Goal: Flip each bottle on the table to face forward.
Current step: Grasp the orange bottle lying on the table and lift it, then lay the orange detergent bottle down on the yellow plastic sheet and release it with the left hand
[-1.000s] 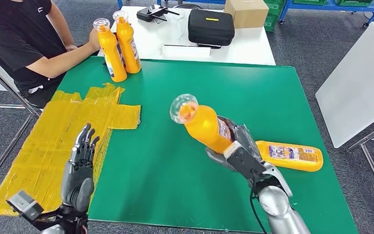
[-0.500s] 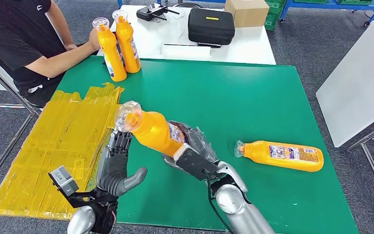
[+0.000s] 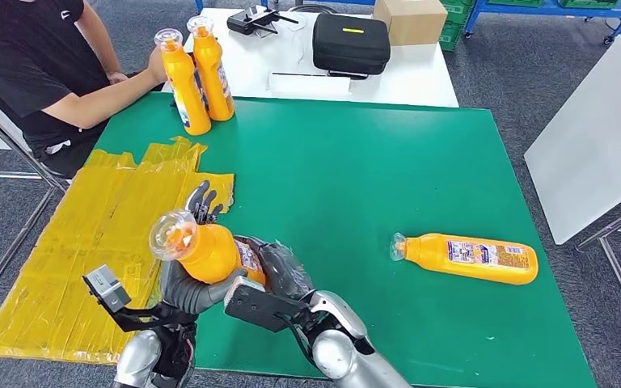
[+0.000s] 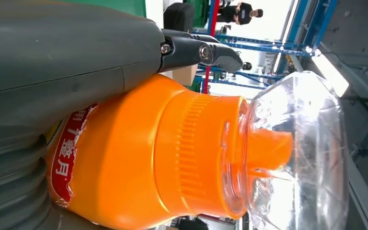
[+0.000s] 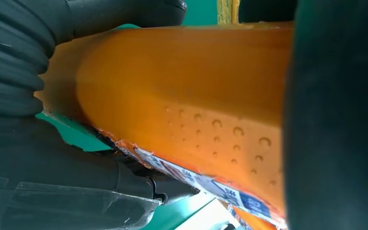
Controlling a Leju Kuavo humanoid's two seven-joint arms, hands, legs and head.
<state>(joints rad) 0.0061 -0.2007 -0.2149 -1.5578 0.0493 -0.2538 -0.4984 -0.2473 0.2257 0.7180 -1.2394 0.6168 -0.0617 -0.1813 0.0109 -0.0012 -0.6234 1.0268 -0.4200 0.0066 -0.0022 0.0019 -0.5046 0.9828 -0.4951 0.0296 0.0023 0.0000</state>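
- A green desk [image 3: 388,153] carries the things.
- One orange bottle [image 3: 469,258] lies on its side near the desk's right edge, cap pointing left.
- Two orange bottles [image 3: 198,73] stand upright, touching, at the far left corner.
- A yellow sheet [image 3: 97,234] covers the left edge.

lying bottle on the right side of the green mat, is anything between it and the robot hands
Nothing on the mat blocks it: bare green mat lies between the lying bottle and both hands. But the right robot hand and the left robot hand are both occupied with the held bottle, so neither is free.
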